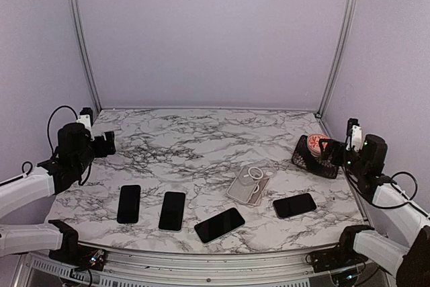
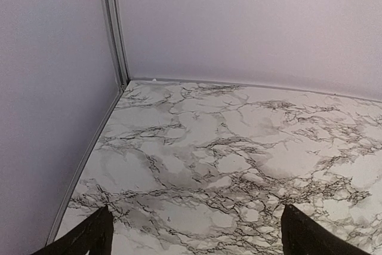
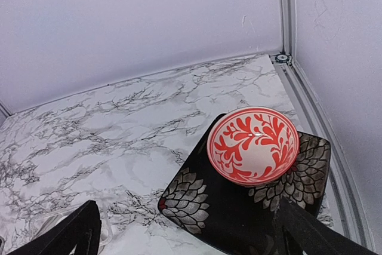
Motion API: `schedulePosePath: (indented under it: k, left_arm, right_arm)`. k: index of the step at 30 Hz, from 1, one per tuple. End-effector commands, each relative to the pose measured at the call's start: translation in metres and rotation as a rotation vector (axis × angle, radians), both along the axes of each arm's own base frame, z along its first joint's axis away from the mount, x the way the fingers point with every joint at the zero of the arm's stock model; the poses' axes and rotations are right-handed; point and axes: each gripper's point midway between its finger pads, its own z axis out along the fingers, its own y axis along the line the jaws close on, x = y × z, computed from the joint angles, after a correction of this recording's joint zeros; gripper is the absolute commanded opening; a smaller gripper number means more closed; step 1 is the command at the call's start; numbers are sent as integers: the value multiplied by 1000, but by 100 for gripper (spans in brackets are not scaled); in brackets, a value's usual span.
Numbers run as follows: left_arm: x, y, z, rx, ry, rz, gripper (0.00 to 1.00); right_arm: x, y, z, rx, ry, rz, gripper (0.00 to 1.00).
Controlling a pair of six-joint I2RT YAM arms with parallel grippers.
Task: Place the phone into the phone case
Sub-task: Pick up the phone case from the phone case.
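Several dark phones lie face up along the near part of the marble table (image 1: 201, 142): one at the left (image 1: 129, 203), one beside it (image 1: 173, 210), one angled in the middle (image 1: 220, 224) and one at the right (image 1: 294, 205). The clear phone case (image 1: 249, 185), with a white ring on its back, lies between the middle and right phones. My left gripper (image 1: 107, 144) hovers open at the far left, well away from them; its view shows only bare marble between its fingertips (image 2: 89, 236). My right gripper (image 1: 324, 149) is open and empty at the far right.
A black flower-patterned tray (image 3: 227, 219) with a red and white bowl (image 3: 253, 145) on it sits under the open right gripper (image 3: 188, 237), close to the right wall rail (image 3: 322, 129). In the top view the tray (image 1: 324, 167) is at the right edge. Walls close the back and sides.
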Motion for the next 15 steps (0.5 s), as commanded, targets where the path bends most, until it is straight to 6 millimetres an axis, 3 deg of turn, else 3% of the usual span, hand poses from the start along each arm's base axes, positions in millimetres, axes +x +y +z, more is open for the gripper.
schedulePosePath:
  k: [1, 4, 8, 11, 13, 15]
  left_arm:
    - [2, 3, 32, -1, -113, 13, 99]
    - [-1, 5, 35, -8, -126, 21, 99]
    - [-1, 1, 53, -92, -148, 15, 99]
    - [7, -26, 55, -252, -16, -57, 99]
    - [8, -49, 39, -270, 112, -103, 99]
    - [5, -68, 23, -216, 189, -130, 99]
  right_arm:
    - [4, 6, 23, -17, -98, 36, 99]
    - [5, 2, 36, 14, -141, 4, 99]
    - [1, -18, 56, 196, -193, -148, 99]
    - [-9, -1, 78, 219, -308, -46, 99]
    - [-14, 15, 98, 220, -394, 61, 99]
    - [-5, 26, 106, 217, -356, 128, 99]
